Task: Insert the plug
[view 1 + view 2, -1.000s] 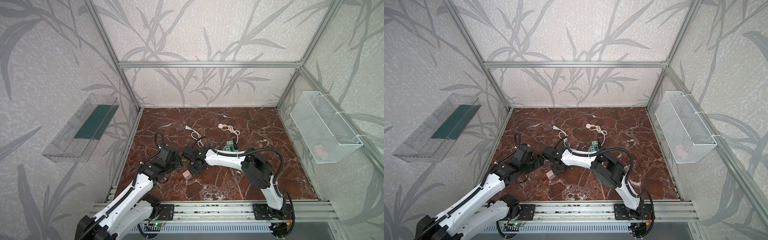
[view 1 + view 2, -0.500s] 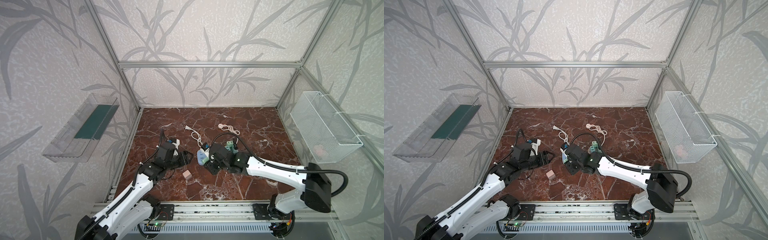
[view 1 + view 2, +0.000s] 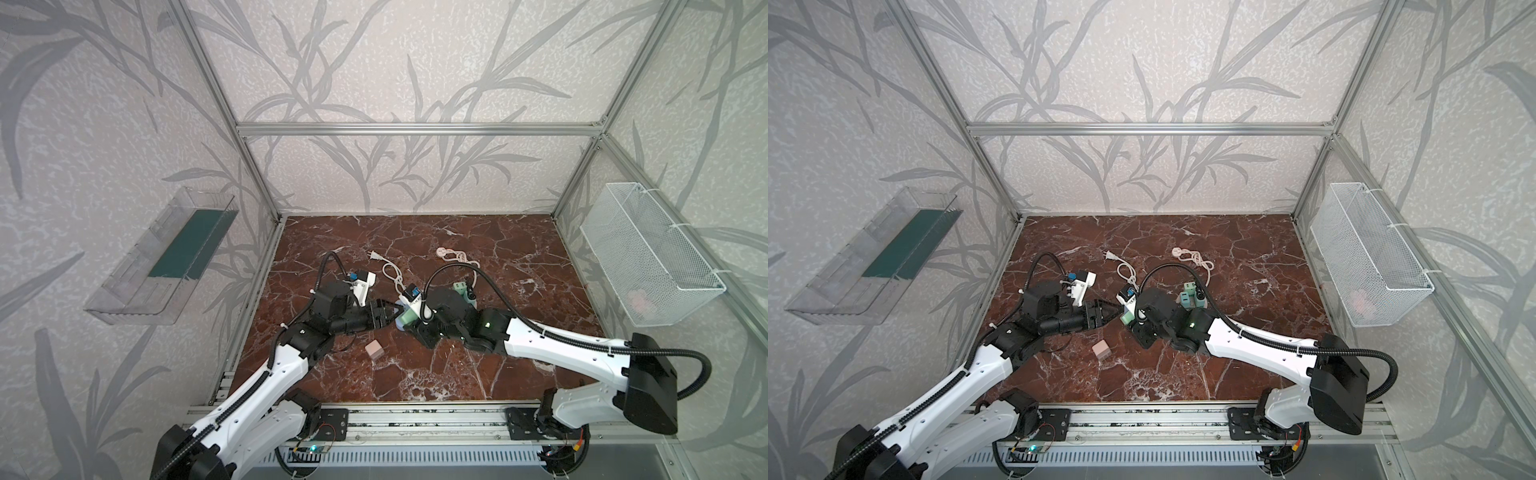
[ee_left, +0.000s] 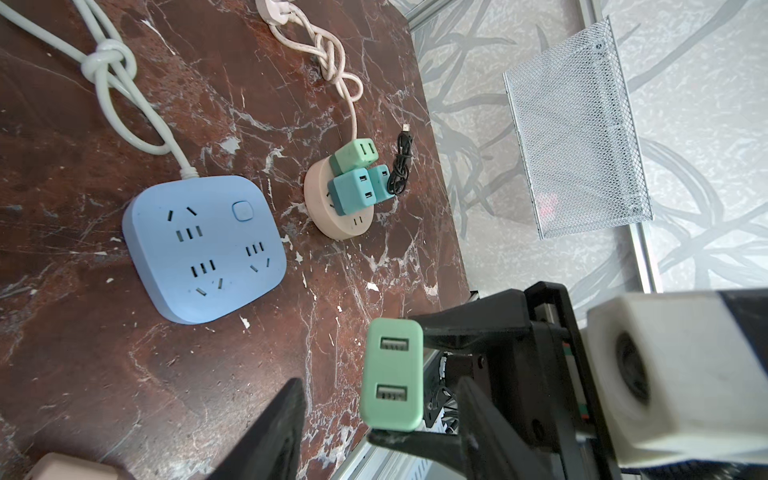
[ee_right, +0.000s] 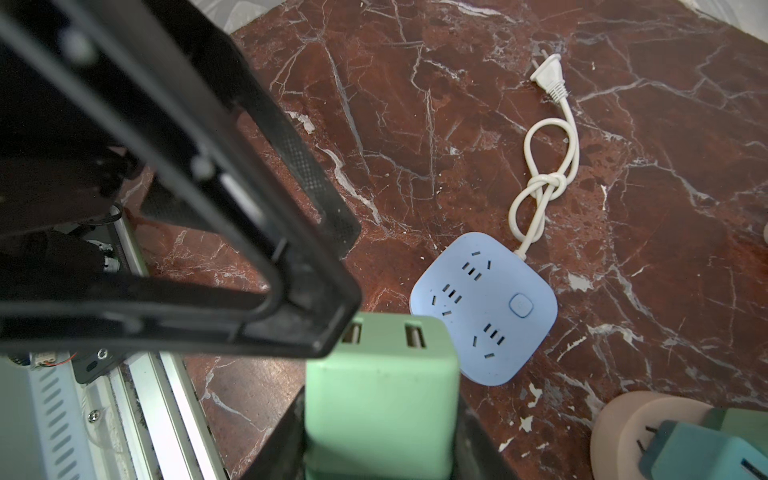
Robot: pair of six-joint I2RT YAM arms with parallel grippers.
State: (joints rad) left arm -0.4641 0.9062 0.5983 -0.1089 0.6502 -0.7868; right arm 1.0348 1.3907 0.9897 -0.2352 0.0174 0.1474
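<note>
Above the red marble tabletop (image 3: pixel 457 374), your right gripper (image 5: pixel 380 449) is clamped on the mint-green two-port USB charger plug (image 5: pixel 380 386), holding it clear of the surface. Your left gripper (image 3: pixel 390 314) faces it, jaws apart and empty, one finger right at the plug's port end. The rounded blue plastic socket block (image 4: pixel 203 249) lies on the marble nearby. Release early and the plug probably drops; a skewed regrip could tilt its hidden prongs.

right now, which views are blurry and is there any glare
right wrist view: left claw near the lens is blurred, plug soft, strip sharp; left wrist view: the white camera at the edge is smeared, strip sharp; both top views: sharp, even soft light, no strong glare.
</note>
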